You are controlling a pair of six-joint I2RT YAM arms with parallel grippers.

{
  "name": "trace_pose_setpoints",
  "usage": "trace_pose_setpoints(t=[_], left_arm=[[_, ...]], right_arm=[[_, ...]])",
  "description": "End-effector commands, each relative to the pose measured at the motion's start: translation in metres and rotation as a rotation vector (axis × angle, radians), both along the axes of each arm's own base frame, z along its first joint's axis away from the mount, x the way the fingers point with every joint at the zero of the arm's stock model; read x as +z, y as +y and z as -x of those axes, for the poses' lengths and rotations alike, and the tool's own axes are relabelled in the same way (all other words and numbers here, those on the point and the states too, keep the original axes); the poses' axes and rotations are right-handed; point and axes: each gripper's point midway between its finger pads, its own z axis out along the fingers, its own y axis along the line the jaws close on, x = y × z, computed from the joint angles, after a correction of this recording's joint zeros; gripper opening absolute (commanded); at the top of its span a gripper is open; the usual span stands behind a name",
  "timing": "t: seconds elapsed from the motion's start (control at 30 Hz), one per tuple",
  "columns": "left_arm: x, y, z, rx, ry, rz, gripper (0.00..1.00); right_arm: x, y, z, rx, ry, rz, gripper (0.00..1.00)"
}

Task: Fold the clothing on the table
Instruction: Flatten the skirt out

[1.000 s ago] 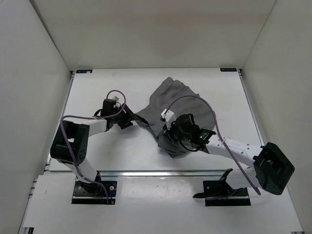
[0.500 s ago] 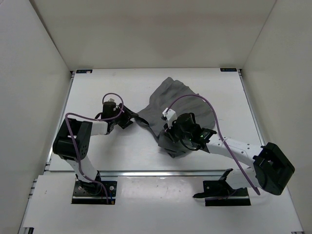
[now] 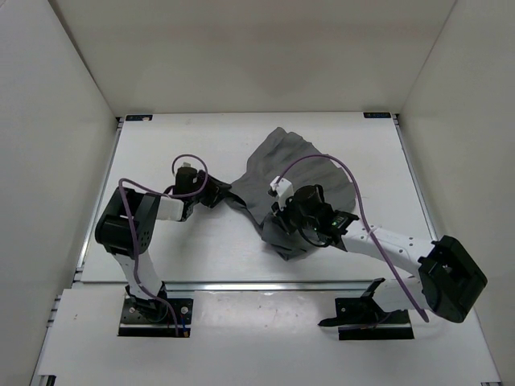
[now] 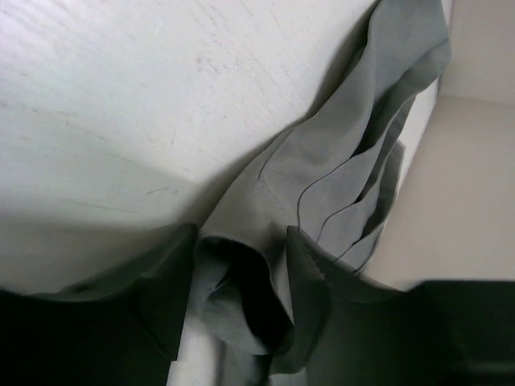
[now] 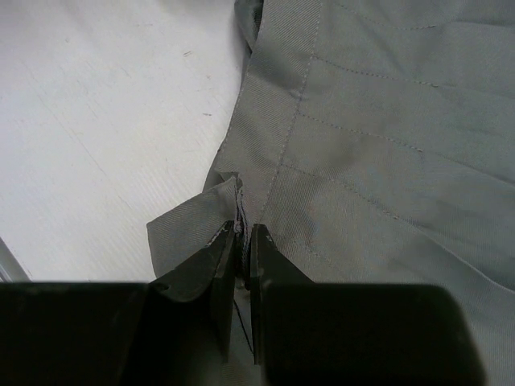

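Clothing (image 3: 299,158) crumpled overhead, right tool (image 5: 241,231) pinching it

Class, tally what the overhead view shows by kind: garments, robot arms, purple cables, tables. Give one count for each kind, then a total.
grey garment: 1
robot arms: 2
purple cables: 2
white table: 1
Total: 6

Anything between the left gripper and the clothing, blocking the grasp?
Nothing visible. A bunched fold of the clothing sits right between the open jaws of the left gripper, with only bare table beside it. The right gripper is shut on another edge of the clothing, clear of the left.
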Motion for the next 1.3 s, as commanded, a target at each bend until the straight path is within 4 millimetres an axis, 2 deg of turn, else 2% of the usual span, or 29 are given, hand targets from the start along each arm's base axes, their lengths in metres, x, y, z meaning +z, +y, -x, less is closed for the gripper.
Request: trace_pose_setpoints(t=[0.0,0.07,0.13,0.2,0.23,0.27,0.3,0.33,0.37,0.4,0.47,0.5,0.57,0.6,0.63,0.67,0.7,0.73,0.77,0.9,1.0,1.07,1.1,1.17,1.23,1.27], left_arm=[[0.014,-0.013,-0.006,-0.019,-0.037,0.045,0.32],[0.014,-0.011,-0.004,-0.020,-0.034,0.054,0.00],[0.022,-0.003,-0.004,-0.009,-0.049,0.065,0.00],[0.041,0.016,-0.012,0.024,-0.088,0.068,0.00],[0.059,0.020,-0.014,0.021,-0.123,0.072,0.00],[0.076,0.029,-0.017,0.035,-0.160,0.059,0.00],[0.093,0.029,-0.018,0.026,-0.193,0.059,0.00],[0.114,0.038,-0.021,0.040,-0.231,0.044,0.00],[0.139,0.039,-0.021,0.035,-0.277,0.025,0.00],[0.149,0.042,-0.021,0.040,-0.293,0.017,0.00],[0.201,0.049,-0.015,0.047,-0.391,-0.014,0.00],[0.219,0.051,-0.015,0.054,-0.424,-0.014,0.00],[0.262,0.057,0.001,0.061,-0.507,-0.016,0.00],[0.286,0.063,0.010,0.074,-0.566,-0.018,0.00],[0.294,0.065,0.016,0.071,-0.577,-0.025,0.00],[0.312,0.067,0.027,0.077,-0.617,-0.034,0.00],[0.332,0.070,0.039,0.081,-0.657,-0.044,0.00],[0.338,0.071,0.045,0.084,-0.663,-0.044,0.00],[0.360,0.073,0.059,0.087,-0.712,-0.056,0.00],[0.400,0.074,0.093,0.076,-0.780,-0.079,0.00],[0.406,0.074,0.092,0.067,-0.780,-0.077,0.00],[0.399,0.072,0.081,0.054,-0.759,-0.079,0.00],[0.388,0.067,0.067,0.022,-0.722,-0.077,0.00],[0.370,0.051,0.051,-0.055,-0.675,-0.053,0.00],[0.327,0.040,0.026,-0.093,-0.597,-0.032,0.00],[0.310,0.032,0.021,-0.110,-0.566,-0.029,0.00]], right_arm=[[0.024,0.002,-0.009,-0.017,-0.063,-0.058,0.00],[0.031,-0.004,-0.014,-0.056,-0.077,-0.070,0.00],[0.048,-0.015,-0.022,-0.110,-0.122,-0.100,0.00],[0.088,-0.026,-0.023,-0.136,-0.213,-0.190,0.00],[0.102,-0.034,-0.027,-0.150,-0.250,-0.229,0.00],[0.127,-0.045,-0.027,-0.156,-0.307,-0.298,0.00],[0.147,-0.047,-0.017,-0.112,-0.343,-0.357,0.00],[0.162,-0.059,-0.023,-0.130,-0.391,-0.393,0.00],[0.183,-0.066,-0.017,-0.088,-0.447,-0.442,0.00],[0.203,-0.070,-0.005,-0.043,-0.496,-0.483,0.00],[0.237,-0.093,-0.004,-0.068,-0.572,-0.551,0.00],[0.252,-0.095,0.007,-0.026,-0.599,-0.575,0.00],[0.277,-0.114,0.013,-0.032,-0.656,-0.592,0.01],[0.288,-0.116,0.025,0.010,-0.685,-0.604,0.00],[0.300,-0.120,0.035,0.034,-0.721,-0.599,0.00],[0.303,-0.125,0.038,0.032,-0.724,-0.603,0.00],[0.316,-0.128,0.051,0.050,-0.760,-0.603,0.00],[0.322,-0.126,0.064,0.090,-0.781,-0.601,0.00],[0.330,-0.128,0.073,0.093,-0.801,-0.601,0.01],[0.355,-0.129,0.100,0.119,-0.845,-0.606,0.00],[0.363,-0.126,0.098,0.136,-0.825,-0.617,0.00],[0.354,-0.125,0.080,0.119,-0.765,-0.626,0.00],[0.351,-0.126,0.072,0.105,-0.740,-0.636,0.00],[0.329,-0.123,0.037,0.078,-0.621,-0.641,0.00],[0.297,-0.113,0.009,0.047,-0.478,-0.649,0.00],[0.279,-0.110,-0.009,0.014,-0.424,-0.639,0.01]])
